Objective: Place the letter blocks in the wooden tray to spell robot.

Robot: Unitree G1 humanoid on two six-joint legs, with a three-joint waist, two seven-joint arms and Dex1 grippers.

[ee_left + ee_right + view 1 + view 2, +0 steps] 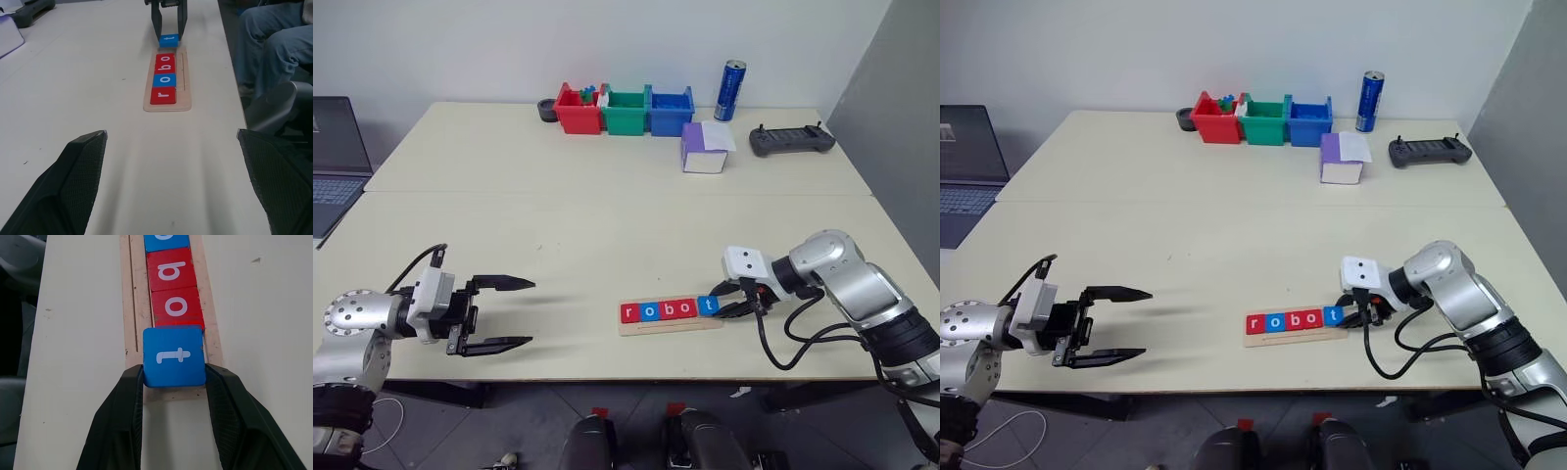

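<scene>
The wooden tray (671, 322) lies near the table's front edge. It holds a red r (628, 312), a blue o (649, 311), a red b (668, 310) and a red o (686, 308) in a row. My right gripper (174, 374) is shut on the blue t block (173, 356), one finger on each side. It holds the block just above the tray's right end, with a small gap to the last red o. The t does not yet lie flat in the slot. My left gripper (530, 313) hangs open and empty well left of the tray, pointing toward it.
Red (578, 110), green (626, 112) and blue (670, 111) bins stand at the table's back. Near them are a blue can (733, 90), a purple-and-white box (705, 148) and a black controller (791, 141). A laptop (335, 162) sits far left. A seated person's legs (274, 44) show beyond the table's edge.
</scene>
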